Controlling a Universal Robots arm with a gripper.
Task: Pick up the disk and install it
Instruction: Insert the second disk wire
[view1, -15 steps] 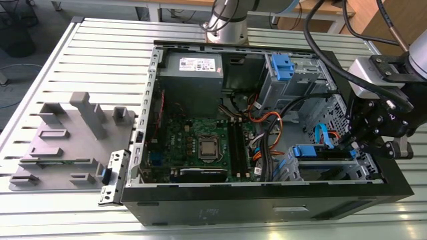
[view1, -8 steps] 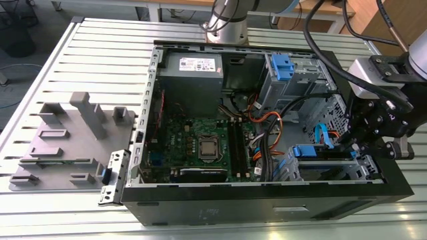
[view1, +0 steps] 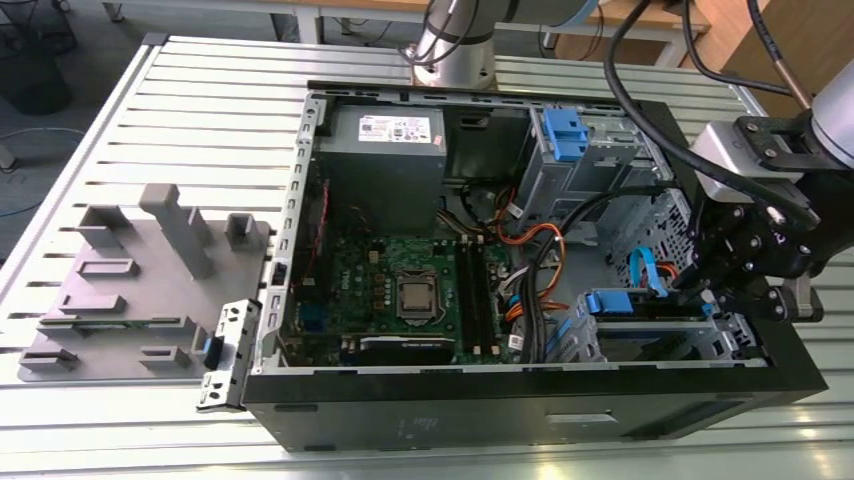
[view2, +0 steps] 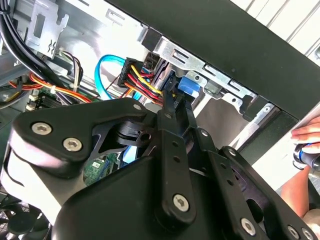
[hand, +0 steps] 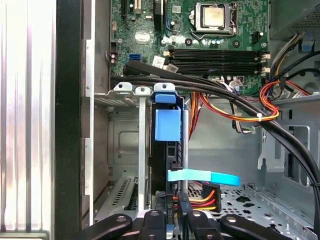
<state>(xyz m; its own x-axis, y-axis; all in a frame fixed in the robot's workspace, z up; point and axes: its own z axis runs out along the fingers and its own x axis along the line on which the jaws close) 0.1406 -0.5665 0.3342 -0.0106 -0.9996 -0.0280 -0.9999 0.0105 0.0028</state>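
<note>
As the open computer case (view1: 534, 400) lies on its side, we see the drive cage (hand: 125, 145) at its corner, on the exterior view's right. The disk (hand: 167, 127) stands on edge inside, long axis running straight away from the gripper (hand: 171, 216), which is at its near end; whether it grips, we cannot tell. A blue cable (hand: 200, 176) crosses just beside.

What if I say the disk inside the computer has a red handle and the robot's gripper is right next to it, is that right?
Not quite: the handle is blue, not red. The first wrist view shows the disk with its blue handle inside the computer, and the gripper is right next to it.
</note>
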